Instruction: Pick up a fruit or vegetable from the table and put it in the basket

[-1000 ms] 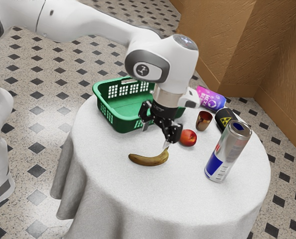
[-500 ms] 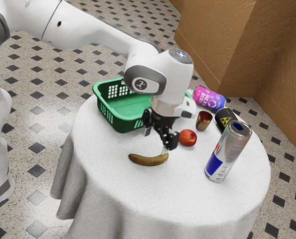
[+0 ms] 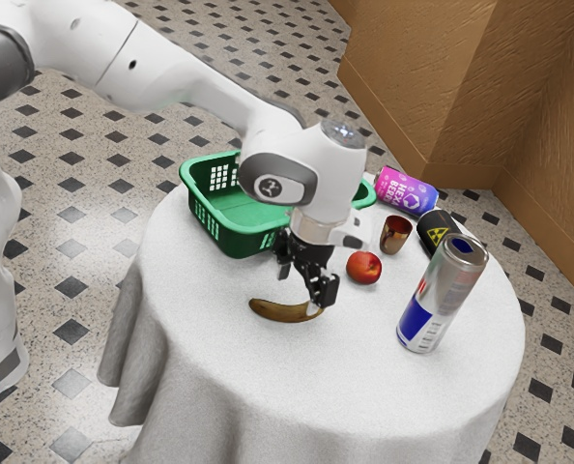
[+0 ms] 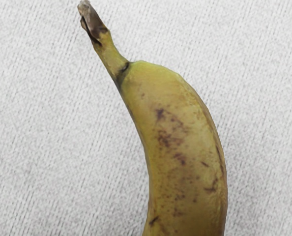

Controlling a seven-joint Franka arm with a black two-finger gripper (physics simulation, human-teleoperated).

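My gripper (image 3: 299, 292) is low over the table in the exterior view, its two fingers spread, one in front of the banana's stem end and the other behind it. The banana (image 3: 275, 310) lies on the white cloth. From the wrist view, the spotted yellow banana (image 4: 183, 147) and its brown stem are seen close up under my hand. A red apple (image 3: 364, 268) rests on the exterior view's right of the gripper. Behind the hand stands the green basket (image 3: 210, 222), partly hidden by the arm.
A small brown cup (image 3: 395, 234), a black can (image 3: 436, 232) and a purple can (image 3: 406, 190) are beyond the apple. A tall silver-blue can (image 3: 440, 295) stands near the round table's (image 3: 364, 387) edge at the exterior view's right.
My hand has come down toward the banana and shifted slightly to the exterior view's left, its fingers still apart. The banana, apple and basket have stayed where they were.
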